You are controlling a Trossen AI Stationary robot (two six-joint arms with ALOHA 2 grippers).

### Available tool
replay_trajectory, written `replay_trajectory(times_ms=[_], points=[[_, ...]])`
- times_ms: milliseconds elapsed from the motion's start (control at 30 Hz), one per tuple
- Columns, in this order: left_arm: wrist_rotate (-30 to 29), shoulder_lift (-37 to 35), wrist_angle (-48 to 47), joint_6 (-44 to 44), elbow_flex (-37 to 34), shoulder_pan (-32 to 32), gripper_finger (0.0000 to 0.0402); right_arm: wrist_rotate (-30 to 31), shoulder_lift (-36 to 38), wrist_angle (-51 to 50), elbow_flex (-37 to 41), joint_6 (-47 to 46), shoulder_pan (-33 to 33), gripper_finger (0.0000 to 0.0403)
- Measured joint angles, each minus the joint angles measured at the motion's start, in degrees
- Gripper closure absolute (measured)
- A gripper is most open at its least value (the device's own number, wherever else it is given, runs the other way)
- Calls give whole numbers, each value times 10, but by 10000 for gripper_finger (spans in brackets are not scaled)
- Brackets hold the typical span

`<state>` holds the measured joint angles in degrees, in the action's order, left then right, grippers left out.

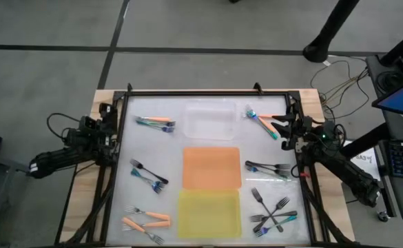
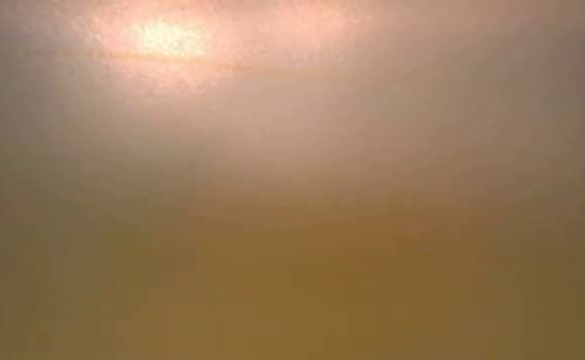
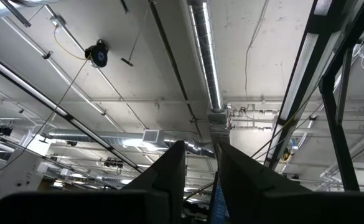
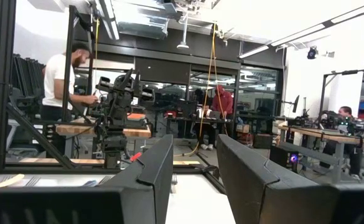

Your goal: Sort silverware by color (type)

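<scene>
- Right gripper (image 1: 288, 132) sits at the table's right edge, fingers (image 4: 152, 163) apart and holding nothing; an orange-and-teal pair of forks (image 1: 261, 120) lies just beside it.
- Left gripper (image 3: 200, 163), at the left edge, points upward with a narrow gap and nothing held.
- Other forks (image 1: 149, 176) lie scattered around three trays (image 1: 211, 167).

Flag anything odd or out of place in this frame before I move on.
The low view shows only a blurred orange-brown glow, so it seems blocked. On the table, no fork lies in the clear tray, orange tray or yellow tray. Mixed-colour piles remain, such as the teal and orange forks.
</scene>
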<state>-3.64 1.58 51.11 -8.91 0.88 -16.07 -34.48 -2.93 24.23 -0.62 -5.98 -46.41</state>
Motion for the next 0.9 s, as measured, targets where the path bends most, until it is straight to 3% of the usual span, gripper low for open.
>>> replay_trajectory(times_ms=[900], points=[[0, 0, 0, 0, 0, 0, 327, 0, 0, 14, 0, -21, 0, 287]])
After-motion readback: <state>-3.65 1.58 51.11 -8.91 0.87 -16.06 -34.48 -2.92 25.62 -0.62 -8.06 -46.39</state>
